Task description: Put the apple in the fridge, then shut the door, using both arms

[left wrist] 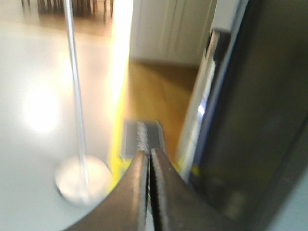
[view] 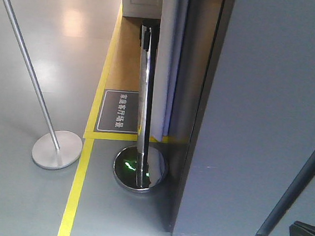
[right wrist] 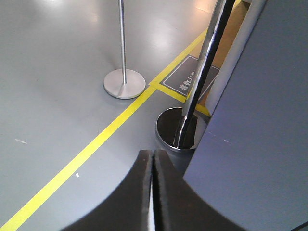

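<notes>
the fridge [view: 258,116] fills the right half of the front view, a tall dark grey cabinet seen from outside, its side standing on the grey floor [view: 22,194]. a narrow pale strip runs down its left edge; i cannot tell whether that is the door or the gap beside it. the apple does not show in any view.

yellow floor tape [view: 74,199] runs up the floor and boxes in a patch of wood flooring with a dark grey floor sign [view: 120,111] bearing white characters. a chrome stanchion [view: 142,122] stands just beside the fridge, its round mirrored base touching the tape line. a second, matte silver stanchion [view: 54,147] leans in from the upper left, its flat disc base well apart on the grey floor.

my left hand [left wrist: 147,159] is clenched, the two dark fingers pressed together with nothing between them (this view is blurred), hanging near the fridge's dark edge. my right hand [right wrist: 152,159] is likewise clenched on nothing, in front of the fridge at the lower right of the front view, the chrome base beyond it.
</notes>
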You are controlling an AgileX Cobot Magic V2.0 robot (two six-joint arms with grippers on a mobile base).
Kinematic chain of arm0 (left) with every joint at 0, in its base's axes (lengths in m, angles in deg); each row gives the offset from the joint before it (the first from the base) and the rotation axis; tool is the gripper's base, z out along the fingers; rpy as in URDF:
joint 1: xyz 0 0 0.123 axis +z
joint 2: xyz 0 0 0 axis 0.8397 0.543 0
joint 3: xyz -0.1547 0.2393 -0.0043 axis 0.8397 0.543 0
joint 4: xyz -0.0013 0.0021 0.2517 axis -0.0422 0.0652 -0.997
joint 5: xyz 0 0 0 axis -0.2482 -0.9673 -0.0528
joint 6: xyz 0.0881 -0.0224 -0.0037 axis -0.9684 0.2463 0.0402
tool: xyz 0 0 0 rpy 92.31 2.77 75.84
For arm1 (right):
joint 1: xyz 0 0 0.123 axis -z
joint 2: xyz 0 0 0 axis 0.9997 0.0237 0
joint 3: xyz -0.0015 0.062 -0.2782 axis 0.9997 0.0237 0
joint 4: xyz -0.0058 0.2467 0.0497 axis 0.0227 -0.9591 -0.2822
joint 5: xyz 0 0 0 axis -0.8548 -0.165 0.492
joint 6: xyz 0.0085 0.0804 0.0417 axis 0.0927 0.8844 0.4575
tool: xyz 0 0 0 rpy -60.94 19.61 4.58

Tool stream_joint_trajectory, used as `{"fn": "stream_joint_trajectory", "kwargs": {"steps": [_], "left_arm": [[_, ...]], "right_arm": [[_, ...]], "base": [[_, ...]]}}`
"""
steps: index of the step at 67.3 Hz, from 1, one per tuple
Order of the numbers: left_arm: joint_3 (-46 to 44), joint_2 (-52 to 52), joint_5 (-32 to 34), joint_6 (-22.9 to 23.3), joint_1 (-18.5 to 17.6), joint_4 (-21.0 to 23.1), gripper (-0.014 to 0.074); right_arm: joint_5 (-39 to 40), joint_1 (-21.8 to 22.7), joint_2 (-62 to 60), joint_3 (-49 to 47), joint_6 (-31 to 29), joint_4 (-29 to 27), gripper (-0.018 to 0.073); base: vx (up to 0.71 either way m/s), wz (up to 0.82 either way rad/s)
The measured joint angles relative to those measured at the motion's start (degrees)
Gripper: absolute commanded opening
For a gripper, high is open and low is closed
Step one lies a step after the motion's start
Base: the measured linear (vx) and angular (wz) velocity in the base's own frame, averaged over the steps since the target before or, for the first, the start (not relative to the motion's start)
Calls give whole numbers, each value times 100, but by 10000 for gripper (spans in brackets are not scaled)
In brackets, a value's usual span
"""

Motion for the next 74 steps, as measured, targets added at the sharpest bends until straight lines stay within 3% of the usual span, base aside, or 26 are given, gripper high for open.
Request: {"fn": "stream_joint_trajectory", "kwargs": {"steps": [16, 36, 74], "left_arm": [[432, -1063, -105, -434, -30, 114, -8], [460, -1091, -550, -498, -30, 218, -8], [460, -1091, -584, -515, -30, 213, -8]], "right_arm": [[-6, 0, -1, 0, 0, -14, -3], [-39, 0, -7, 0, 0, -16, -3], [-39, 0, -7, 0, 0, -16, -3]], "base": [[0, 0], [0, 0], [0, 0]]}}
